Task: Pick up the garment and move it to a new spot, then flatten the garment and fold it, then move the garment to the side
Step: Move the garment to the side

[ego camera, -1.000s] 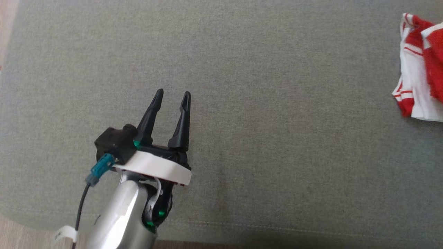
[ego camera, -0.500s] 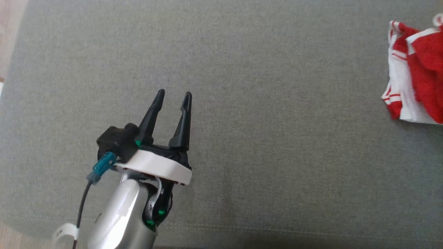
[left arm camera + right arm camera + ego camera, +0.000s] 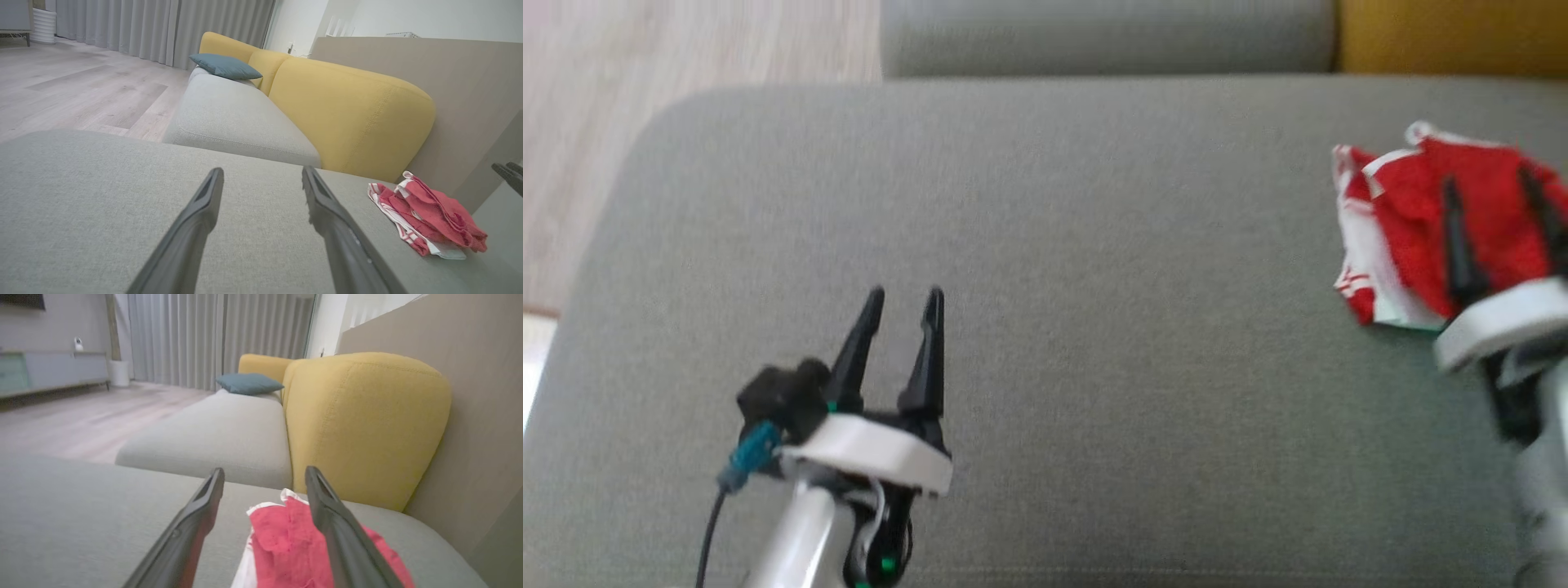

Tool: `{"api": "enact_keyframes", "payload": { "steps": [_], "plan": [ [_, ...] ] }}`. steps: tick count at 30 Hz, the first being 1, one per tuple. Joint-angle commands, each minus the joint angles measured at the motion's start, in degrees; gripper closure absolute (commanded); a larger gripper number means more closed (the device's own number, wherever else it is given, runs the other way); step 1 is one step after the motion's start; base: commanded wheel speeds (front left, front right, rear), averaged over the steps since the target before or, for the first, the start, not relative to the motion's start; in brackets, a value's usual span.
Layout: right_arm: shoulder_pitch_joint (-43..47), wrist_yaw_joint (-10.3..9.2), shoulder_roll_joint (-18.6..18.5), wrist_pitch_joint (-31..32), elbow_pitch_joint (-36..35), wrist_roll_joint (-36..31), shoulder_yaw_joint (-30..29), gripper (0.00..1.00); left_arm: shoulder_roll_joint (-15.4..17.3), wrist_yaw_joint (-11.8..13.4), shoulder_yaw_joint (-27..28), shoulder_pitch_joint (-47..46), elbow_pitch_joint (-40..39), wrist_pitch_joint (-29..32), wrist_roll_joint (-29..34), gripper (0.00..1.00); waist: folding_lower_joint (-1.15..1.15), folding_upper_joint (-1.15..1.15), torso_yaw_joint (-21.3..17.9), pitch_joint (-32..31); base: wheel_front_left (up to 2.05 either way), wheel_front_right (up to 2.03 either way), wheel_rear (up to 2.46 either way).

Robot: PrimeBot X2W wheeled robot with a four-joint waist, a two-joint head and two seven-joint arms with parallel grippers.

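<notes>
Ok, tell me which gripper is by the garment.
The right gripper: its open fingers reach over the red-and-white garment, while the left gripper is well apart from it, over the bare grey cushion.

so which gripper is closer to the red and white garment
Right. The right gripper is open over the garment; the left gripper is open well off to its left over the grey cushion.

I count one garment (image 3: 1405, 212), red and white. I see two hands, my left hand (image 3: 905, 292) and my right hand (image 3: 1485, 175), and each has two dark fingers (image 3: 862, 343). There are two grey seat cushions (image 3: 1045, 245), at least two yellow back cushions (image 3: 367, 424) and one blue pillow (image 3: 224, 66).
</notes>
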Motion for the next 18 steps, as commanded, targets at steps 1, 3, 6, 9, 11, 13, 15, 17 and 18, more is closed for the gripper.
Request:
{"api": "enact_keyframes", "payload": {
  "steps": [1,3,6,9,11,13,15,17,18],
  "plan": [
    [0.5,-0.05,0.8,-1.8,-2.6,1.2,0.6,0.00,0.3,0.0,2.5,-0.4,-1.5,-0.4,0.5,0.00,0.00,0.00,-1.6,-3.8,0.00,0.00,0.00],
    [3.0,-0.05,4.0,-3.5,-4.4,2.6,0.6,0.00,0.3,0.0,3.4,1.0,-1.5,-0.4,0.9,0.00,0.00,0.00,-2.2,-4.8,0.00,0.00,0.00],
    [6.8,-0.05,8.0,-5.1,-7.1,2.4,0.7,0.00,0.3,0.0,4.9,3.1,-1.7,-0.4,1.0,0.00,0.00,0.00,-2.8,-6.1,0.00,0.00,0.00],
    [10.7,-0.05,11.3,-6.1,-9.6,0.9,0.0,0.00,0.3,-0.5,5.6,4.8,-1.8,-0.4,1.5,0.00,0.00,0.00,-2.9,-7.1,0.00,0.00,0.00],
    [13.4,-0.05,13.0,-6.4,-11.0,0.6,-0.9,0.00,0.3,-0.6,6.1,5.9,-1.8,-0.4,1.7,0.00,0.00,0.00,-2.8,-7.7,0.00,0.00,0.00],
    [15.8,-0.05,14.3,-6.6,-12.0,1.1,-1.6,0.00,0.3,-0.7,6.4,6.9,-1.9,-0.4,2.0,0.00,0.00,0.00,-2.8,-8.3,0.00,0.00,0.00],
    [18.0,-0.05,15.0,-6.7,-12.8,1.7,-2.0,0.00,0.3,-0.1,7.1,7.9,-2.3,-0.4,2.5,0.00,0.00,0.00,-2.7,-8.7,0.00,0.00,0.00],
    [19.9,-0.05,15.4,-6.8,-13.3,2.2,-2.0,0.00,0.3,0.2,7.4,9.0,-2.4,-0.4,2.6,0.00,0.00,0.00,-2.7,-8.9,0.00,0.00,0.00],
    [20.8,-0.05,15.5,-6.9,-13.5,2.5,-2.0,0.00,0.3,0.2,7.5,9.5,-2.6,-0.4,2.7,0.00,0.00,0.00,-2.7,-9.0,0.00,0.00,0.00]
  ]
}}
